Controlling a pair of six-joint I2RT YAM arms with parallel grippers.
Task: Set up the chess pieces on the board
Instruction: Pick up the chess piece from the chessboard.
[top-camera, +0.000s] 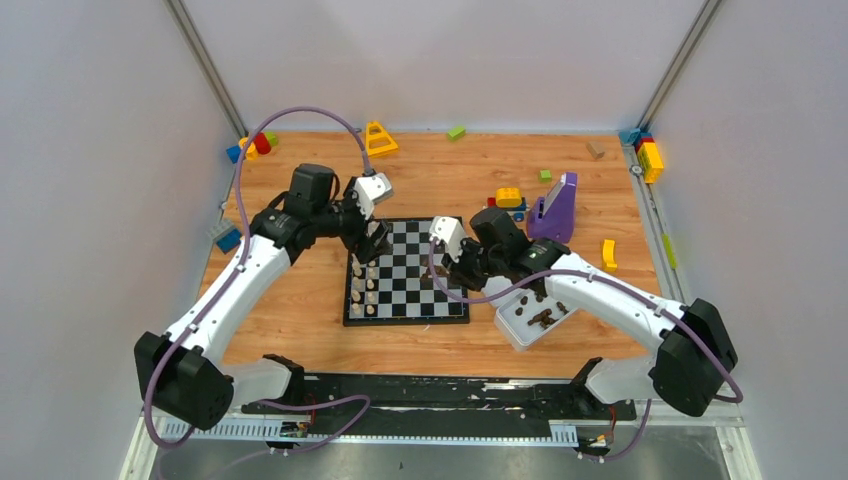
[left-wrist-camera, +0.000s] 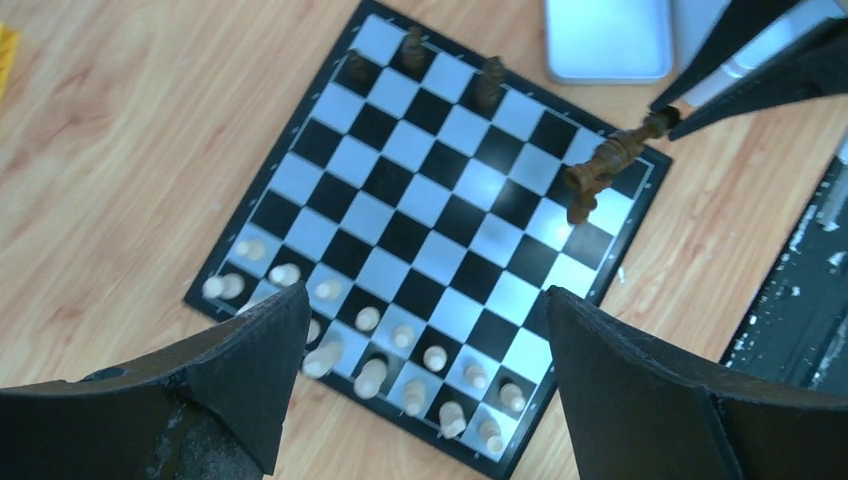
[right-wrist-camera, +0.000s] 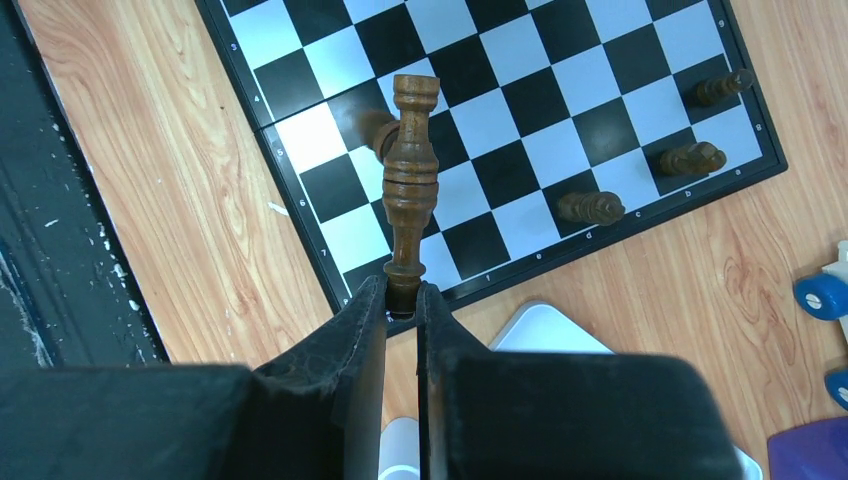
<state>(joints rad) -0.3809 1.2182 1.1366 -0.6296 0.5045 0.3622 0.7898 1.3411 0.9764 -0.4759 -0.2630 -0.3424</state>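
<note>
The chessboard (top-camera: 420, 288) lies mid-table. Cream pieces (top-camera: 364, 288) fill its left two columns; in the left wrist view they (left-wrist-camera: 435, 357) stand in two rows at the near edge. My left gripper (top-camera: 372, 243) hovers above them, open and empty (left-wrist-camera: 425, 292). My right gripper (top-camera: 447, 262) is shut (right-wrist-camera: 402, 290) on the end of a dark brown piece (right-wrist-camera: 410, 170), held over the board's right edge; it also shows in the left wrist view (left-wrist-camera: 610, 155). Another dark piece (right-wrist-camera: 375, 130) stands under it. Three dark pieces (right-wrist-camera: 590, 207) stand along that edge.
A white tray (top-camera: 512, 322) with several dark pieces (top-camera: 541, 318) sits right of the board, under my right arm. A purple object (top-camera: 556, 208) and toy blocks (top-camera: 509, 197) lie behind it. A yellow block (top-camera: 380, 138) and other blocks lie along the back and side edges.
</note>
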